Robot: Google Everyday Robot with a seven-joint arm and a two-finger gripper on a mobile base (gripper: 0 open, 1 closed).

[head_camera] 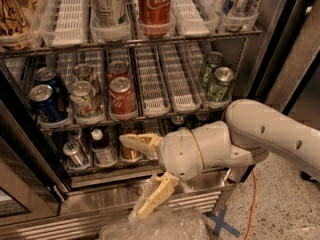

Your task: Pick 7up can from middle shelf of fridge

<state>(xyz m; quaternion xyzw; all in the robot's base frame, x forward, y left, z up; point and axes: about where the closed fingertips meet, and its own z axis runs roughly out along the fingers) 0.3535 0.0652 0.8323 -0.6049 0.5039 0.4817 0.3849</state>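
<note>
The claw (131, 178) hangs at about 7 o'clock from the middle of the view, in front of the lowest level of the fridge (100, 193). Its two tan fingers (139, 142) are spread wide apart and hold nothing. One finger points to 9 o'clock, the other slants down toward 7 o'clock. The 7up can (85, 100) stands upright on the middle shelf (152, 86), at about 11 o'clock from the claw and well apart from it. It sits at the front of its white lane. A blue can (44, 103) stands just beside it at 9 o'clock and a red cola can (121, 95) at 3 o'clock. Two darker green cans (218, 83) stand far along the same shelf at 3 o'clock.
</note>
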